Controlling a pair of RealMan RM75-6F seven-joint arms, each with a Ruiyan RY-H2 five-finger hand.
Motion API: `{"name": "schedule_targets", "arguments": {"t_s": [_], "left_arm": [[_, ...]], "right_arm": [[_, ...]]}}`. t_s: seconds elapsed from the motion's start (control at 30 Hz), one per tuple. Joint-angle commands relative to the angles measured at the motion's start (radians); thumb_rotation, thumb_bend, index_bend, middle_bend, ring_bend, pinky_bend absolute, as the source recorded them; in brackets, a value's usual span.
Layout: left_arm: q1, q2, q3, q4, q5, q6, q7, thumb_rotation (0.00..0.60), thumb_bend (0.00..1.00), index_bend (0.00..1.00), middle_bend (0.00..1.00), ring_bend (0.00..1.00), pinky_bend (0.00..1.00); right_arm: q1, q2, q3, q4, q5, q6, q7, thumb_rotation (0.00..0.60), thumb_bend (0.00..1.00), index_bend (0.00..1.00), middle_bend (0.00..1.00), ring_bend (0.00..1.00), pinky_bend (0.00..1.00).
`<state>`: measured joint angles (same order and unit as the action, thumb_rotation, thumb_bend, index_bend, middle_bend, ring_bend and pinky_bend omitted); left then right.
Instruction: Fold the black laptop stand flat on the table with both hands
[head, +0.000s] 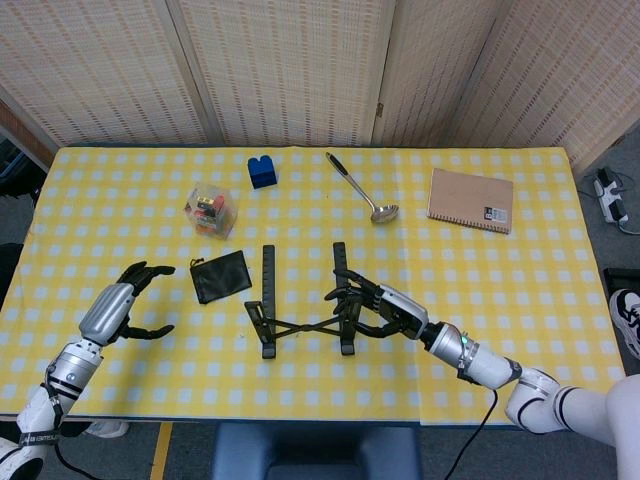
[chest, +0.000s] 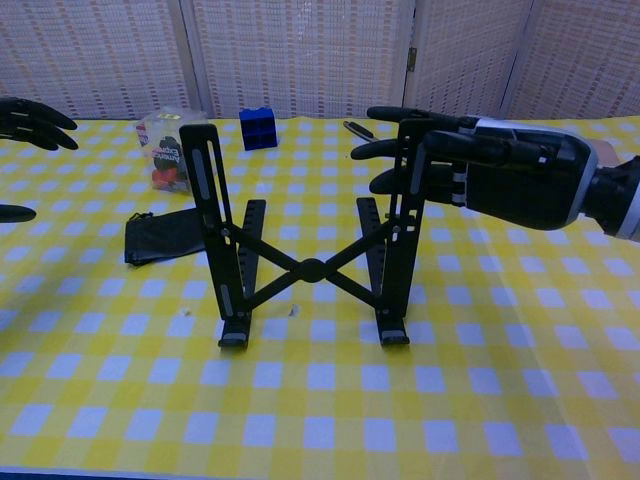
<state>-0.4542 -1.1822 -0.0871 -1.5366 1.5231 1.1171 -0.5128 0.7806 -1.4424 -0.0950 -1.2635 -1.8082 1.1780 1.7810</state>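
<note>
The black laptop stand stands unfolded near the middle of the yellow checked table, its two long bars raised and joined by crossed struts, its feet on the cloth toward the robot. The right hand is at the stand's right bar, fingers wrapped about its upper part with the bar passing between them, so it grips that bar. The left hand hovers well to the left of the stand, fingers spread and curved, holding nothing. Just left of the stand lies a black pouch. Behind that sits a clear box of coloured bits, and farther back a blue block. A ladle lies behind the stand, and a brown notebook rests well off to the right.
</note>
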Motion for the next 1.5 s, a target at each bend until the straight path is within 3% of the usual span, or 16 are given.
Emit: {"name": "schedule_targets", "arguments": {"t_s": [0.03,0.3,0.63,1.17,1.5], "left_arm": [[-0.022,0.003,0.021,-0.011,0.035,-0.025,-0.083,0.600,0.21,0.20,0.24,0.18,0.10],[-0.067,-0.024,0.043,0.000,0.078,-0.053,-0.138,0.600,0.21,0.20,0.24,0.18,0.10],[-0.057,-0.027,0.049,0.011,0.053,-0.026,-0.148,0.600,0.21,0.20,0.24,0.19,0.10],[-0.024,-0.004,0.052,0.051,0.010,0.015,-0.197,0.600,0.21,0.20,0.25,0.19,0.11],[-0.018,-0.009,0.050,0.062,0.007,0.026,-0.207,0.600,0.21,0.20,0.26,0.20,0.11]], "right_arm": [[-0.019,0.032,-0.026,-0.049,0.000,0.022,-0.041,0.504,0.38,0.03,0.25,0.30,0.08],[-0.029,0.058,-0.051,-0.098,0.035,0.006,-0.077,0.505,0.39,0.03,0.25,0.30,0.08],[-0.004,0.021,-0.066,-0.071,0.042,-0.034,-0.028,0.506,0.39,0.03,0.25,0.30,0.08],[0.019,-0.019,-0.130,-0.052,0.057,-0.081,0.285,0.504,0.39,0.03,0.25,0.31,0.08],[0.018,-0.030,-0.138,-0.053,0.083,-0.088,0.405,0.503,0.39,0.03,0.25,0.30,0.08]]}}
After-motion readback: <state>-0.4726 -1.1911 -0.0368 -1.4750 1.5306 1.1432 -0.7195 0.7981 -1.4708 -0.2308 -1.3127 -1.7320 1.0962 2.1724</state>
